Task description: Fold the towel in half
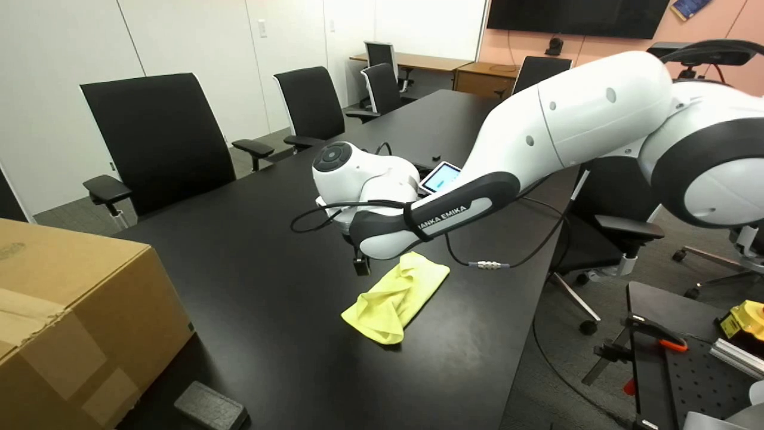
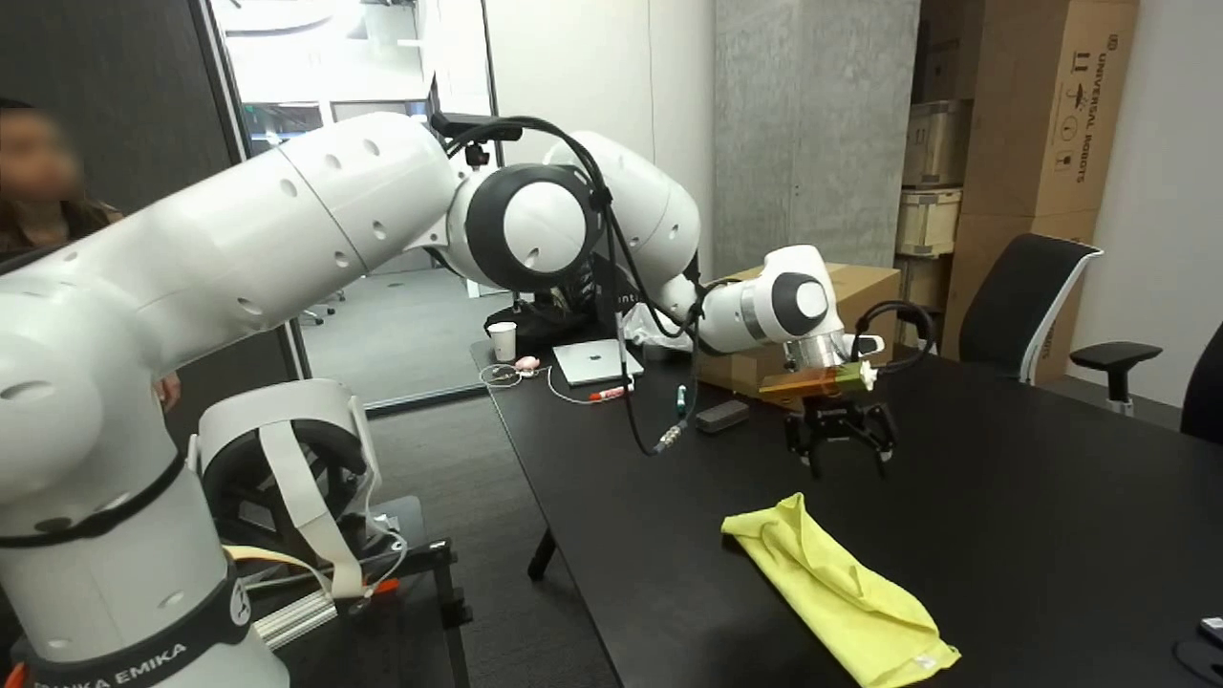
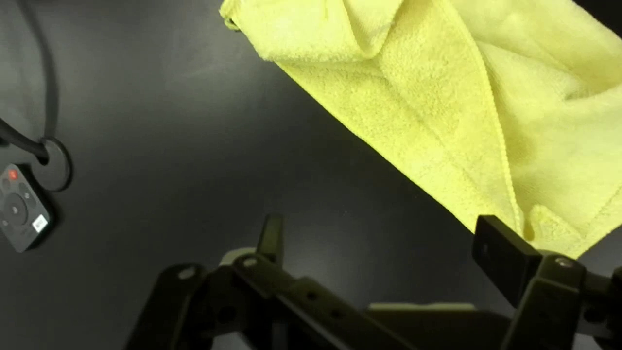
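The towel is a pale yellow cloth lying on the black table, seen in both exterior views (image 1: 412, 286) (image 2: 850, 602). It lies as a creased, roughly oblong shape, with layers folded over each other. In the wrist view the towel (image 3: 413, 112) fills the upper right, with loose folds and one flap laid over. My gripper (image 2: 848, 463) is open and empty above the table, beside the towel's long edge. In the wrist view my gripper (image 3: 379, 233) has its fingers wide apart, and the right finger overlaps the towel's edge. In an exterior view the arm hides most of the gripper (image 1: 362, 267).
A large cardboard box (image 1: 83, 322) stands on the table, with a dark grey block (image 1: 210, 407) near it. A laptop (image 2: 597, 361), paper cup (image 2: 503, 341) and markers lie farther along. A tablet (image 1: 441, 177) and a remote (image 3: 22, 209) also lie on the table. A cable (image 2: 631, 411) hangs from the arm.
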Robot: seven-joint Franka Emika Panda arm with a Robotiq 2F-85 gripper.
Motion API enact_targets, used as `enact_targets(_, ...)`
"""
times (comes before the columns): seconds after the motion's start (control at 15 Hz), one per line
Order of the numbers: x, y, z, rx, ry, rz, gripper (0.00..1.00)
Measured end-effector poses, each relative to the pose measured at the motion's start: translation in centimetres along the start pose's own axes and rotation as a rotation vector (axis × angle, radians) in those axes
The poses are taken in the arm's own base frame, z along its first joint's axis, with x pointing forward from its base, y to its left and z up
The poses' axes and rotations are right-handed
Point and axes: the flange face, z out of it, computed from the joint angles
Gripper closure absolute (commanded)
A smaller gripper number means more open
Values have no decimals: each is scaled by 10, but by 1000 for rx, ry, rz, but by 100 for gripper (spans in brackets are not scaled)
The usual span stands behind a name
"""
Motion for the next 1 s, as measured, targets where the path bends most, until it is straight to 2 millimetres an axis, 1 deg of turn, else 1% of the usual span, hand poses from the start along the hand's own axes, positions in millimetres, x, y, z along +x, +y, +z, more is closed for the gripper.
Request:
enact_targets(0.13,-16,16,1,10,-47,18,0)
enact_targets(0.2,-26,26,-2,18,-70,29,0)
enact_targets(0.4,-62,56,-21,43,-136,67,0)
enact_targets(0.53,-87,71,-38,63,-177,92,0)
enact_targets(0.67,-112,83,-59,82,-202,112,0)
enact_targets(1.0,-175,99,-115,124,-211,163,0)
